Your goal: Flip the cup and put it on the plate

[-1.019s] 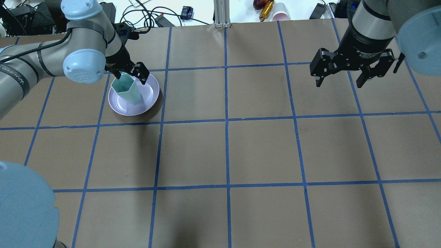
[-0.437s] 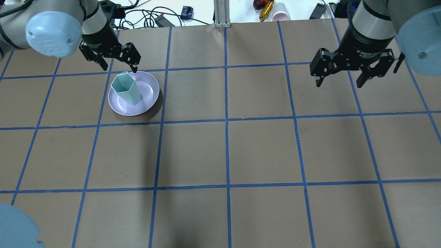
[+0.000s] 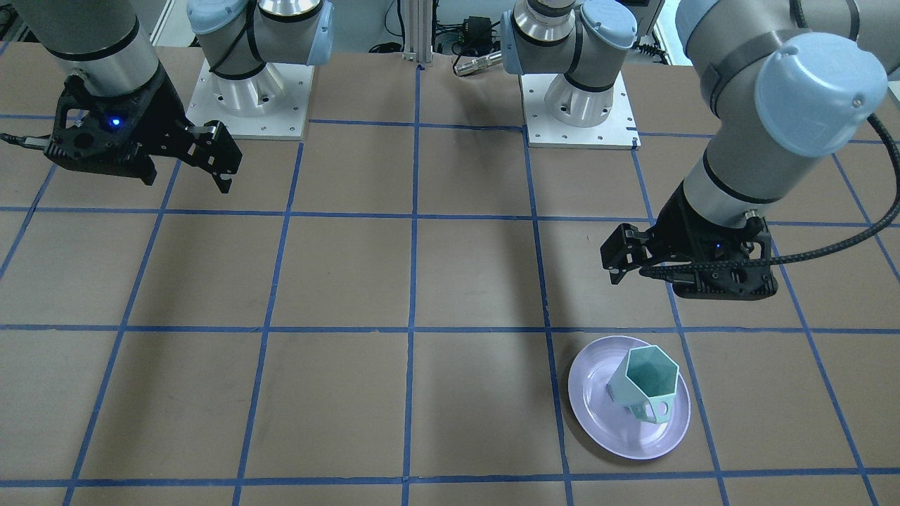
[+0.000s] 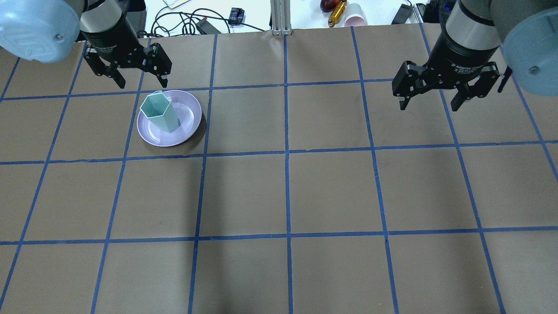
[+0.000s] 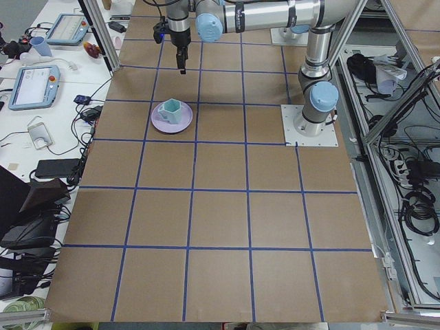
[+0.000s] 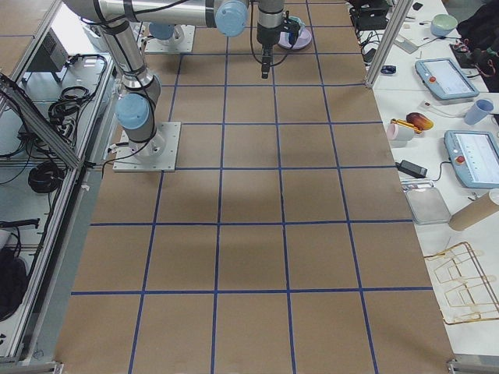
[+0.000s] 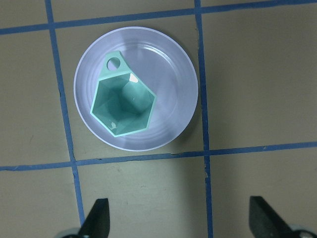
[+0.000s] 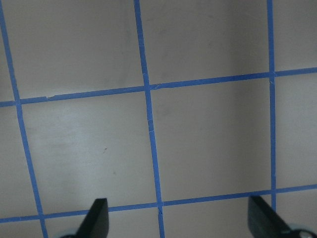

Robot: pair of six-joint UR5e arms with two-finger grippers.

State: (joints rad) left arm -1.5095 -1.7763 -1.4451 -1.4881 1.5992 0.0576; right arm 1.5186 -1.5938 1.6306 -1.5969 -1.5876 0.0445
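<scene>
Left jaws spread and empty, pulled back off the cup point(image 4: 162, 118); it now stands mouth-up on the plate point(image 4: 190, 116). Right jaws spread, idle. Task looks done.

A robotics lab. The bench point(image 4: 331, 192) is covered in brown paper gridded with blue tape point(image 4: 287, 152). Two robot arms point(image 3: 569, 42) are bolted to mounting plates point(image 3: 288, 119) near its rear edge. Teach pendants point(image 6: 446, 78) lie on white tables beyond its front edge. An aluminium post point(image 4: 279, 17) stands there, and cable bundles point(image 5: 412, 203) hang behind its rear edge.
</scene>
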